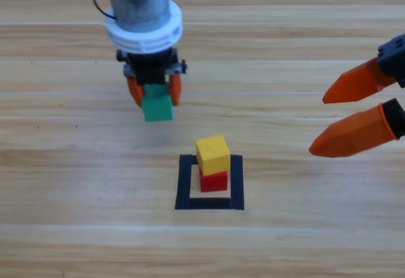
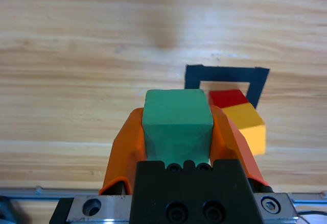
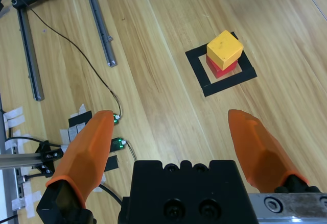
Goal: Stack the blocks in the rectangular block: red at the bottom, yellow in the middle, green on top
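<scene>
Green cube [image 1: 157, 107] clamped in left tool [image 1: 154, 92].

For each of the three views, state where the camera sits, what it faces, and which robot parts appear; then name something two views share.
High view: above the table, looking down on the tape rectangle; shows the left end effector gripping the green cube and the open right end effector.
Left wrist view: on the left arm, looking along its jaws at the green cube.
Right wrist view: on the right arm, facing the table between its open jaws.
Shared by all: the yellow cube on the red cube.
</scene>
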`<state>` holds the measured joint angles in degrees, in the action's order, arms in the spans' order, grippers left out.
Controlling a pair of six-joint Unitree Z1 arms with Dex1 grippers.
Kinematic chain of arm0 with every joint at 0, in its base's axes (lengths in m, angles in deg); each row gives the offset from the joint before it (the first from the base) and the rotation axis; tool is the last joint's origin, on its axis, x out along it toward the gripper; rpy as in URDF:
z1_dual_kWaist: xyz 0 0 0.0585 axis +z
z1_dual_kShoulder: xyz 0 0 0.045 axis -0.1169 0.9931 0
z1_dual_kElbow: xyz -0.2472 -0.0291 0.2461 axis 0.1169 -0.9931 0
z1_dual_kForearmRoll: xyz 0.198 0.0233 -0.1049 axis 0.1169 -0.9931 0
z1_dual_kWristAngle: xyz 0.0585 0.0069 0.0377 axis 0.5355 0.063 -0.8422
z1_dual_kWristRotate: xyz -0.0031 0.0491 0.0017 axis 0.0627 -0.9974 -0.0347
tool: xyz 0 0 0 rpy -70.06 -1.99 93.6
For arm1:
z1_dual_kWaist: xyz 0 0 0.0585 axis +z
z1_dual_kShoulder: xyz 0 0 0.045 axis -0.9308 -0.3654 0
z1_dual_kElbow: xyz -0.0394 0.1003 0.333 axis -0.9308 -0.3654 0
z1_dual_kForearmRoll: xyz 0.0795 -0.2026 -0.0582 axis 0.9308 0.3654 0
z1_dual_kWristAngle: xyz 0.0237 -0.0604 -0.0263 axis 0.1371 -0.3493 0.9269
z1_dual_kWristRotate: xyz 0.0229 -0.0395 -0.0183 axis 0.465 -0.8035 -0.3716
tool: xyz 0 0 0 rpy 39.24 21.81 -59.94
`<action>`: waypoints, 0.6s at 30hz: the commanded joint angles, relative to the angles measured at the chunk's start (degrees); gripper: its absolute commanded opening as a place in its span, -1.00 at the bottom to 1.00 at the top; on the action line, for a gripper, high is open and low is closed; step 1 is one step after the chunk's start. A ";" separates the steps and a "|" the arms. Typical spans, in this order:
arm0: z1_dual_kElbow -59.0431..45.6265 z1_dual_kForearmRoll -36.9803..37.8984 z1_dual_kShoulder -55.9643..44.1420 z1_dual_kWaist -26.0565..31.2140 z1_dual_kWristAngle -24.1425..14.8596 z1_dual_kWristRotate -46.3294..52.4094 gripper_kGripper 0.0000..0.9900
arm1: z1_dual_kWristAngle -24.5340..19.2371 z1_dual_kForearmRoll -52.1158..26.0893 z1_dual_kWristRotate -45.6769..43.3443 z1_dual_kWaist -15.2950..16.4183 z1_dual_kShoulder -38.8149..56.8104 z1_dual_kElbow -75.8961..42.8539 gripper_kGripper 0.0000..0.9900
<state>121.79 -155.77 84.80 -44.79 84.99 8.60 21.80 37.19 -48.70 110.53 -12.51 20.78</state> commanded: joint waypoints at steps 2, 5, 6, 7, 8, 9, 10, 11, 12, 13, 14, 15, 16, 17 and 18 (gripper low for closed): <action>-0.83 -0.48 -0.01 -6.31 0.35 5.16 -1.00 | 0.61 0.45 -0.15 -1.54 1.88 -1.97 0.99; -0.04 -0.48 0.35 -6.75 0.35 5.34 -1.00 | 0.61 0.45 -0.15 -1.54 2.05 -1.97 0.99; 0.31 -0.48 0.52 -6.75 0.35 5.34 -1.00 | 0.61 0.45 -0.15 -1.54 2.05 -1.97 0.99; 0.40 -0.48 0.61 -6.75 0.26 5.34 -1.00 | 0.61 0.45 -0.15 -1.54 2.05 -1.97 0.99; 0.49 -0.48 0.79 -6.75 0.26 5.25 -1.00 | 0.61 0.45 -0.15 -1.54 2.14 -1.97 0.99; 0.58 -0.48 1.05 -6.75 0.26 5.25 -1.00 | 0.61 0.45 -0.15 -1.54 2.14 -1.97 0.99; 0.66 -0.48 1.31 -6.75 0.26 5.25 -1.00 | 0.61 0.45 -0.06 -1.54 2.14 -2.06 0.99; 0.75 -0.48 1.49 -6.84 0.17 5.16 -1.00 | 0.61 0.45 -0.06 -1.54 2.14 -2.06 0.99; 0.93 -0.48 1.58 -7.01 0.17 4.90 -1.00 | 0.61 0.45 -0.06 -1.54 2.23 -2.06 0.99; 0.93 -0.48 1.66 -7.10 0.17 4.90 -1.00 | 0.61 0.45 -0.06 -1.54 2.32 -2.06 0.99; 1.10 -0.48 1.93 -7.28 0.17 4.72 -1.00 | 0.61 0.45 -0.06 -1.54 2.32 -2.06 0.99; 1.28 -0.48 2.19 -7.45 0.17 4.55 -1.00 | 0.61 0.45 -0.06 -1.54 2.40 -2.06 0.99; 1.63 -0.48 2.54 -7.71 0.17 4.20 -1.00 | 0.61 0.45 -0.06 -1.54 2.49 -2.06 0.99; 2.07 -0.39 2.89 -7.89 0.17 3.84 -1.00 | 0.61 0.45 -0.06 -1.54 2.49 -2.06 0.99; 2.42 -0.39 3.07 -8.07 0.26 3.67 -1.00 | 0.61 0.45 -0.06 -1.54 2.58 -2.06 0.99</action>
<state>122.85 -155.77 84.84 -50.63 84.99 13.42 21.80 37.19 -48.70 110.53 -12.37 20.72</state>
